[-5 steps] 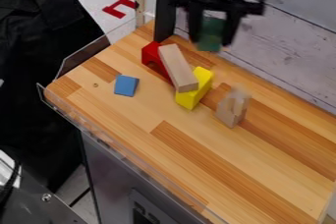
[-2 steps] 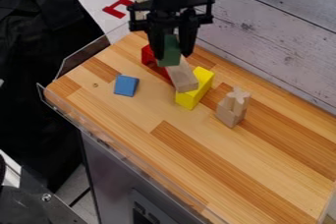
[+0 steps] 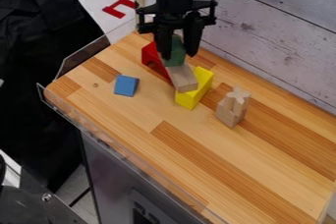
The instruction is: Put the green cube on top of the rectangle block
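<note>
Green cube [image 3: 175,56] is sitting between the fingers [image 3: 192,39], which are looking clamped on its sides. Cube is at the far end of the rectangle block [image 3: 184,79], toward the top corner of the surface [image 3: 141,120]; its base is either touching the block or hovering just above, can't tell which.

Handling: cube is probably light, stiff wood or similar, not fragile, painted faces maybe a bit slick. Best hold is on two opposite side faces, fairly high, leaving the base free for setting down; the fingers are taking it about that way.

Relative to the fingers: cube is lying between them near the tips, one on its left side and one on its right in the view, lower part showing below the tips.

Rectangle block is lying tilted, near end resting on the yellow block [image 3: 195,96], far part on the red block [image 3: 152,57]. Slope is likely making the cube want to slide, or the block rock, if pushed hard. Step is looking like final placing; next move is calling for gentle contact, then straight release.

Blue block [image 3: 126,85] is lying well apart, toward the left corner.
</note>
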Tool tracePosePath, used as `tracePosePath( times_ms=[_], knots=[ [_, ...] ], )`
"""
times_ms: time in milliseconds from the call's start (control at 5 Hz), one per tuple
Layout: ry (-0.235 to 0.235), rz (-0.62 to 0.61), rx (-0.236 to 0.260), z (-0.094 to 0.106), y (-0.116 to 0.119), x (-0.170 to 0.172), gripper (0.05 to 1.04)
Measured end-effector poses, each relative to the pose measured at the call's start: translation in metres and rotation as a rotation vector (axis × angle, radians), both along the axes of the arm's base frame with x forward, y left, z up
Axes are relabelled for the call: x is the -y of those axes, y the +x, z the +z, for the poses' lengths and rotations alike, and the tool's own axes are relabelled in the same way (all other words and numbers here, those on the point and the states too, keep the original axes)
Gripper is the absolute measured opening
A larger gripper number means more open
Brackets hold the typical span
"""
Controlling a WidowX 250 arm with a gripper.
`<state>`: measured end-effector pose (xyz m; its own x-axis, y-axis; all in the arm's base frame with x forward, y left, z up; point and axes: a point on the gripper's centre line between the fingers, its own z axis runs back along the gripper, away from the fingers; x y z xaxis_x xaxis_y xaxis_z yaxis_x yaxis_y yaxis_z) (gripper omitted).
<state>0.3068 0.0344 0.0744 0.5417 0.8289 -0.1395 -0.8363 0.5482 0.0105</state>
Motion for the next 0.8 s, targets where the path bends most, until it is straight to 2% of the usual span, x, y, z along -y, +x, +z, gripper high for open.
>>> tracePosePath(
  times_ms=[400, 800],
  knots=[
    [-0.014, 0.024, 0.023, 0.000, 0.004, 0.000, 0.499],
    [-0.047, 0.032, 0.017, -0.011, 0.007, 0.002, 0.499]
  ],
)
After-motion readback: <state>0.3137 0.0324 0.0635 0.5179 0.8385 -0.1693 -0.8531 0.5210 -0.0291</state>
